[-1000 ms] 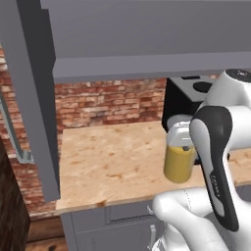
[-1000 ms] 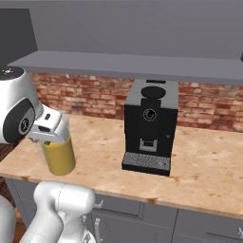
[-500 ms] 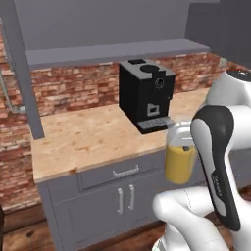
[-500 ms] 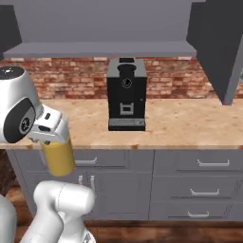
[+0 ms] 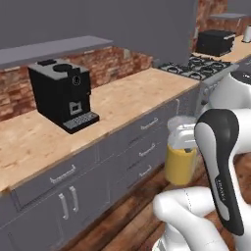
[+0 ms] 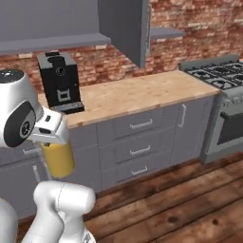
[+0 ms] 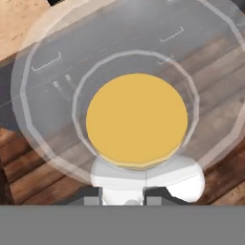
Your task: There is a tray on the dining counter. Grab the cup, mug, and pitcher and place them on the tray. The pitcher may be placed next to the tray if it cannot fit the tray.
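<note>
The pitcher (image 5: pixel 180 165), clear glass with orange-yellow liquid, hangs in the air in front of my arm, above the wooden floor. My gripper (image 7: pixel 123 194) is shut on its handle at the near side. The hand view looks straight down into the pitcher (image 7: pixel 136 117), with the liquid's round surface in the middle. In the right base view the pitcher (image 6: pixel 58 159) hangs below my white hand (image 6: pixel 50 129), level with the grey drawers. The tray, cup, mug and dining counter are out of view.
A black coffee machine (image 5: pixel 61 93) stands on the wood-topped counter (image 5: pixel 122 100) against the brick wall. Grey drawers (image 6: pixel 137 140) run under it. A stove (image 6: pixel 213 71) stands at the counter's right end, with a dark appliance (image 5: pixel 215 41) beyond it. Wooden floor (image 6: pixel 180 204) lies in front.
The base has backed away and turned, so the whole scene shifted: the coffee machine slid left and shrank, and the stove came into view. The pitcher stays in my gripper.
</note>
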Robot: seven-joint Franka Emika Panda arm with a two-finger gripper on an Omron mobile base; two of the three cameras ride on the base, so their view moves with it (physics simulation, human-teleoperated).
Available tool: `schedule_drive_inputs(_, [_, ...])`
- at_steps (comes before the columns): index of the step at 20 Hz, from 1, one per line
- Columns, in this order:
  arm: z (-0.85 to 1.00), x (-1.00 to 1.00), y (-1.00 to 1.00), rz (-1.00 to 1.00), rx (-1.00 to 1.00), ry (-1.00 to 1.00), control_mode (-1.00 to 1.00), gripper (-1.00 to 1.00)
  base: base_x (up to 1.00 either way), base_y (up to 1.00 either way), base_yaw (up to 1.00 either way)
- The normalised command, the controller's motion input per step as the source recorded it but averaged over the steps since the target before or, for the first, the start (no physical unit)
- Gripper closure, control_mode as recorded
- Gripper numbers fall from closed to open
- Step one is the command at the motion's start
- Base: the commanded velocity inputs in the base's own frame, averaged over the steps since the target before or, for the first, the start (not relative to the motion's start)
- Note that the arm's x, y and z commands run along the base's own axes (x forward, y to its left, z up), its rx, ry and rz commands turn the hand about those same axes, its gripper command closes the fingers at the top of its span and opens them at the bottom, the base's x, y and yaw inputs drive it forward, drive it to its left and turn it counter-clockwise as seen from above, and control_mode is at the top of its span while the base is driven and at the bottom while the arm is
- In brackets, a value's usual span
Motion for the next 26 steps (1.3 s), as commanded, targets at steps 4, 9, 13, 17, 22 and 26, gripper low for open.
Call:
schedule_drive_inputs(4, [0.00,0.00,0.00,0.00,0.00,0.00,1.00,1.00,-0.20,0.00,-0.81])
schedule_drive_inputs(9, [0.00,0.00,0.00,0.00,0.00,0.00,1.00,1.00,-0.10,0.00,-0.89])
schedule_drive_inputs(13, [0.00,0.00,0.00,0.00,0.00,0.00,1.00,1.00,-0.01,0.00,-0.87])
schedule_drive_inputs(17, [0.00,0.00,0.00,0.00,0.00,0.00,1.00,1.00,0.00,0.00,-0.88])
schedule_drive_inputs(22, [0.00,0.00,0.00,0.00,0.00,0.00,1.00,1.00,0.00,-0.03,-0.86])
schedule_drive_inputs(26, [0.00,0.00,0.00,0.00,0.00,0.00,1.00,1.00,0.21,-0.51,-0.26])
